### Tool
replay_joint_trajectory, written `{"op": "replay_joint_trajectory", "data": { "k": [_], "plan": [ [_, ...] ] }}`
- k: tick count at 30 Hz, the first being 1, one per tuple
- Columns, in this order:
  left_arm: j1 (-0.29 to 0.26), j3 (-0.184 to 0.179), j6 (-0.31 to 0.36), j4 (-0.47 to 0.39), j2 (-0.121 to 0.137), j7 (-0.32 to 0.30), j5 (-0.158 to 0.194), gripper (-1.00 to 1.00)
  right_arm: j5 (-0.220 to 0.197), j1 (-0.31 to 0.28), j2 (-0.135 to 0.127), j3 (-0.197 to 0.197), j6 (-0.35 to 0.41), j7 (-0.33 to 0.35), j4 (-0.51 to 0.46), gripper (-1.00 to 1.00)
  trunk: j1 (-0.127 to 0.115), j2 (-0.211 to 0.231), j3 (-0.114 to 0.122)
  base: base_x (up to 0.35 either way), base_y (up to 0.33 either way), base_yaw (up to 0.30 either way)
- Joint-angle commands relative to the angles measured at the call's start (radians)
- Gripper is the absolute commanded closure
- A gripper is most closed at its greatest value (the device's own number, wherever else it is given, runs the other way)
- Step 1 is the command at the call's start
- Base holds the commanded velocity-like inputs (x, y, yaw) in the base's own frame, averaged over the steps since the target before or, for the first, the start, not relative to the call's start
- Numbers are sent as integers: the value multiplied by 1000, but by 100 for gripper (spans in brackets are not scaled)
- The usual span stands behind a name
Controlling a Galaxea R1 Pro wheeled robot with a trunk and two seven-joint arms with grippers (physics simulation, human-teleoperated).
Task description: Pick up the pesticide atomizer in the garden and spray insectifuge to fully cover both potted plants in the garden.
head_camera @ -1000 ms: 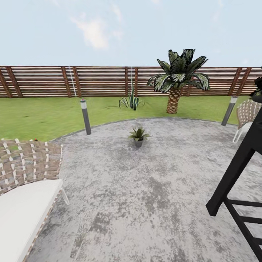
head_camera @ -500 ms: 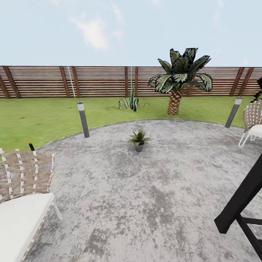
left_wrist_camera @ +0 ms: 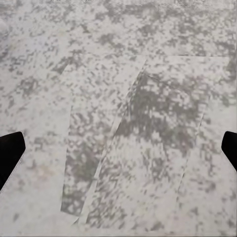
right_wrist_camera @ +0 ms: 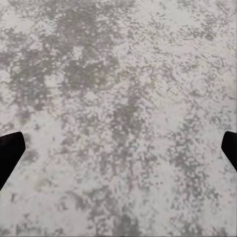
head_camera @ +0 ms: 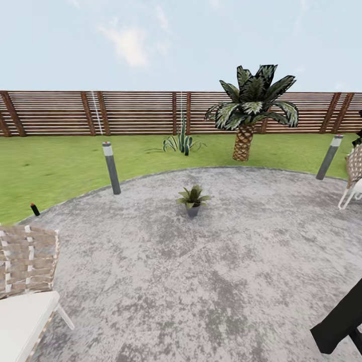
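Listing what I see from the head camera, left to right:

Woven chair [head_camera: 22,281]: lower left, brown-and-white lattice back, white seat, standing on the patio.
Pesticide atomizer [head_camera: 34,209]: small dark bottle with a red tip, upright at the lawn's edge where grass meets paving, far left, well apart from the plants.
Left bollard light [head_camera: 111,167]: grey post at the patio rim.
Patio [head_camera: 201,281]: grey mottled paving, curved edge against the lawn [head_camera: 60,161].
Potted plant [head_camera: 192,198]: low rosette in a small grey pot, on the paving near the middle.
Second plant [head_camera: 181,142]: spiky striped leaves, on the grass behind, near the fence [head_camera: 136,113].
Palm [head_camera: 251,108]: scaly trunk, right of centre on the lawn.
Right bollard light [head_camera: 329,156]: tilted post at the patio edge.
Second chair [head_camera: 353,178]: cut off at the right border.
Black frame [head_camera: 342,322]: lower right corner, what it is I cannot tell.
Left gripper [left_wrist_camera: 118,148]: dark fingertips far apart at the picture's edges, nothing between them, paving below.
Right gripper [right_wrist_camera: 118,148]: likewise spread wide, holding nothing, over paving.
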Motion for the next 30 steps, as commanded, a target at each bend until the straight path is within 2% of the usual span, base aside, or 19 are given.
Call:
{"op": "replay_joint_trajectory", "data": {
  "k": [1,30],
  "plan": [
    [-1,5,-2,1,0,-9,7,-100,10,-1,1,-4,-3,0,1,-100,0,0,-1,340,0,0],
    [-1,5,-2,1,0,-9,7,-100,10,-1,2,-4,-3,0,1,-100,0,0,-1,340,0,0]
  ]
}}
